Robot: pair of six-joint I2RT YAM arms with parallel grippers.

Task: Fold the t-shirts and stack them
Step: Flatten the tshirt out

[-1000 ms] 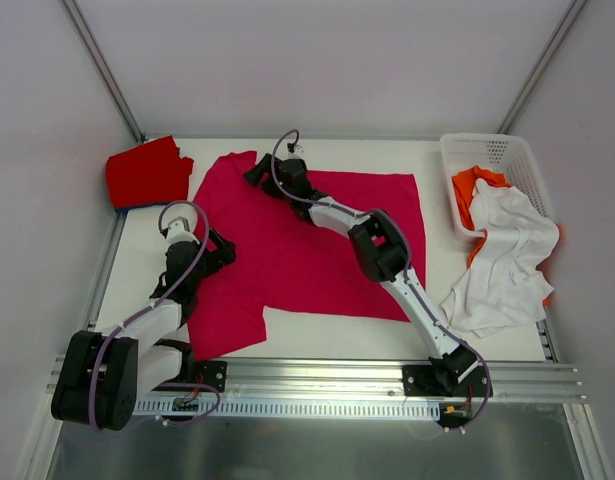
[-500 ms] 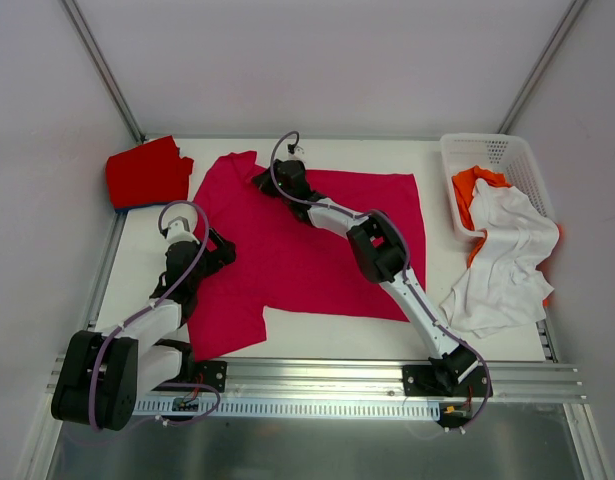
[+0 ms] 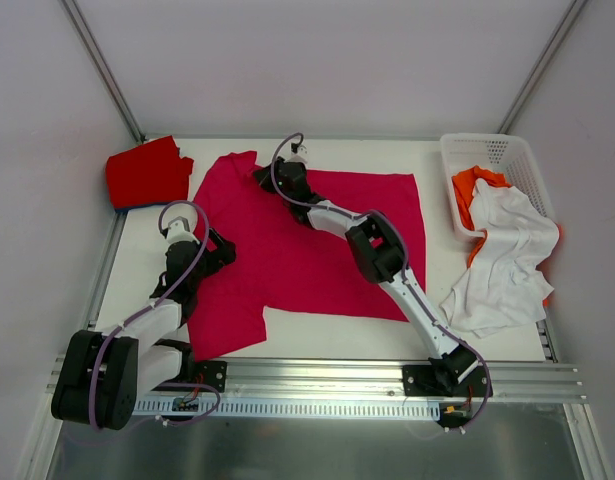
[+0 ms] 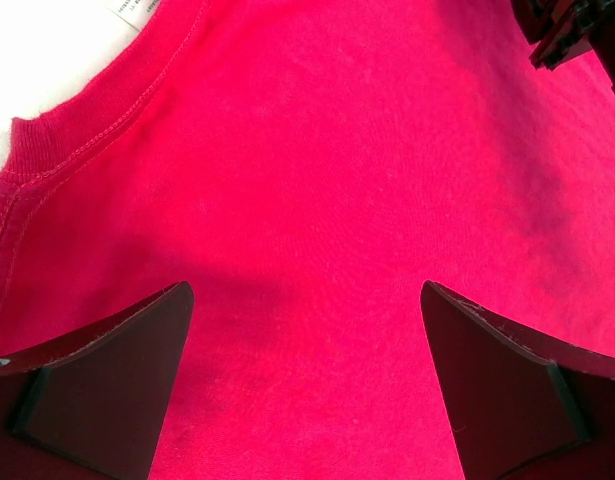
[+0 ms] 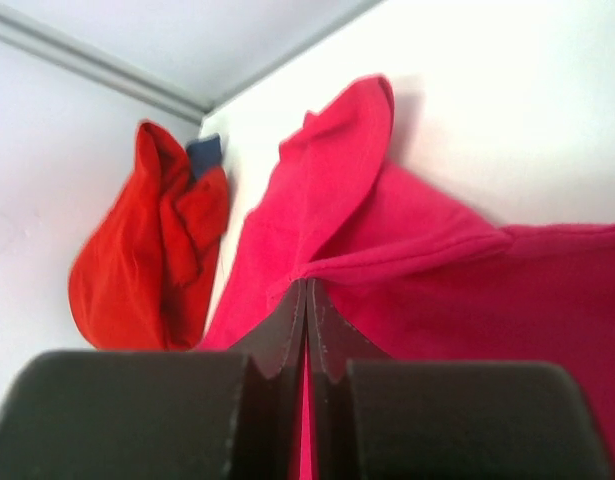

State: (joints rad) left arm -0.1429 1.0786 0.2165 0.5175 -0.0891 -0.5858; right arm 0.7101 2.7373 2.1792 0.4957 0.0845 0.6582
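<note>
While the basket holds orange t-shirt and white t-shirt, left end effector gapes, right grips crimson t-shirt.

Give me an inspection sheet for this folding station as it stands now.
Surface: white table, its centre covered by cloth.
Job's things: crimson-pink t-shirt spread at centre; red t-shirt at the far left corner, lying on a blue t-shirt; orange t-shirt in the basket; white t-shirt draped over the basket's edge onto the table.
Clutter: white lattice basket, far right.
Grippers: left gripper open, over the crimson-pink t-shirt near its collar; right gripper shut on a pinched fold at that shirt's far edge.
Cables: purple cable looped along each arm.
Surroundings: white enclosure walls; metal rail at the near edge.
</note>
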